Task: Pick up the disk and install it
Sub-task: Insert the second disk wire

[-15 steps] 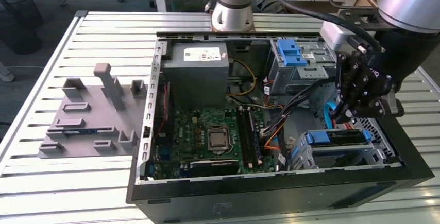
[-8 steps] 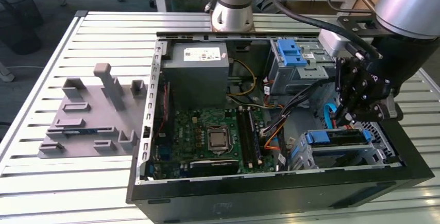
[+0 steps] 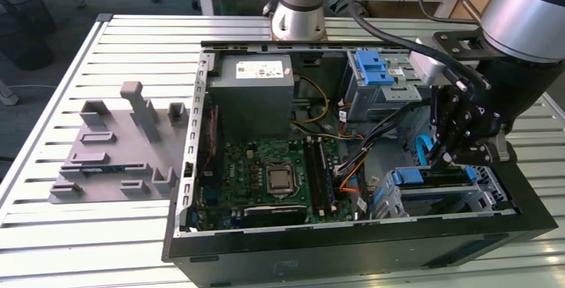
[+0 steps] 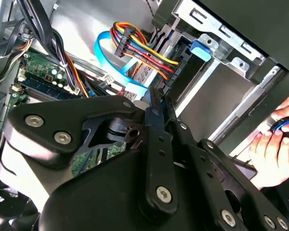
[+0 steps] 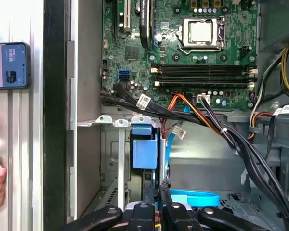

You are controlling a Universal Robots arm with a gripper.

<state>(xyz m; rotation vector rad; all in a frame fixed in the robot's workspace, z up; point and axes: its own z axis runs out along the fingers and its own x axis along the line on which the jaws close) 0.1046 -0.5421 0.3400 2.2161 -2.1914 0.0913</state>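
The tool [image 3: 459, 152] sits low inside the open computer case [image 3: 353, 248], at the drive cage [image 3: 441, 192] near the exterior view's right. In the first wrist view its fingers [image 5: 160, 192] stand close together on a thin upright edge beside a blue latch [image 5: 144, 151]; I judge this edge to be the disk [image 5: 149, 185], partly down in the cage bay, though the grip itself cannot be confirmed. A blue SATA ribbon [image 5: 197, 197] and a black cable bundle [image 5: 241, 144] lie just beside the bay. A person's hand [image 4: 274, 144] rests at the case's edge.

Risks: the disk may bind if tilted against the cage rails; the nearby cables may snag or be pinched beneath it; the hand is near the working arm
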